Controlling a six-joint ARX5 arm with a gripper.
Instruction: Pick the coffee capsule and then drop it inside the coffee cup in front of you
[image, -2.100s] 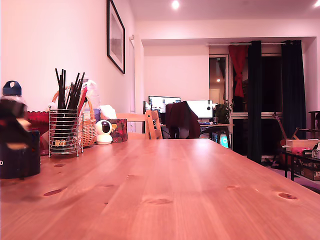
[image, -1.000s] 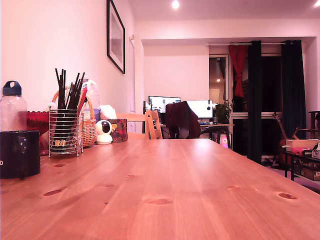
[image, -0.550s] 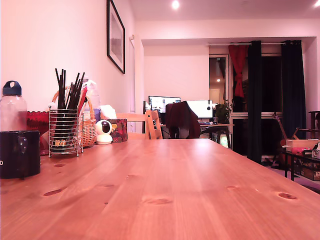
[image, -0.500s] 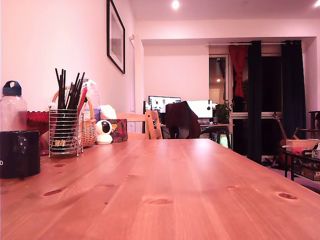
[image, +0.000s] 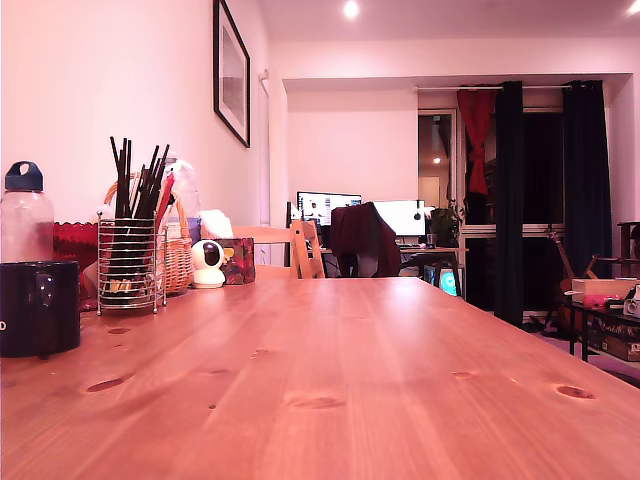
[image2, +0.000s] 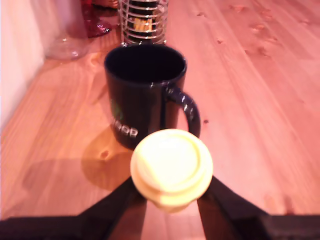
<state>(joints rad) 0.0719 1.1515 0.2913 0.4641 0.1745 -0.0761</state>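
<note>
Okay, on the wrist view I see the hand (image2: 171, 191) pinching the coffee capsule (image2: 171, 167). Its two dark fingers (image2: 120, 200) press in from either side, just under the capsule's wide rim. The capsule is pale yellow and round, its flat face turned to the camera, and it is held clear of the bench (image: 350, 380).

Just beyond it stands the coffee cup (image2: 142, 95), a glossy black mug, upright, mouth open, with its handle out to the right. There is pale lettering low on its side, too blurred for me to read. The inside is dark and I cannot tell what it holds. The capsule sits short of the cup's mouth, not over it.

In the exterior view the cup is at that view's far left on the wooden bench, and the hand does not show there. Behind the cup is a clear bottle (image: 25, 215) with a dark blue cap, and beside that a wire holder (image: 130, 265) full of black sticks.
</note>
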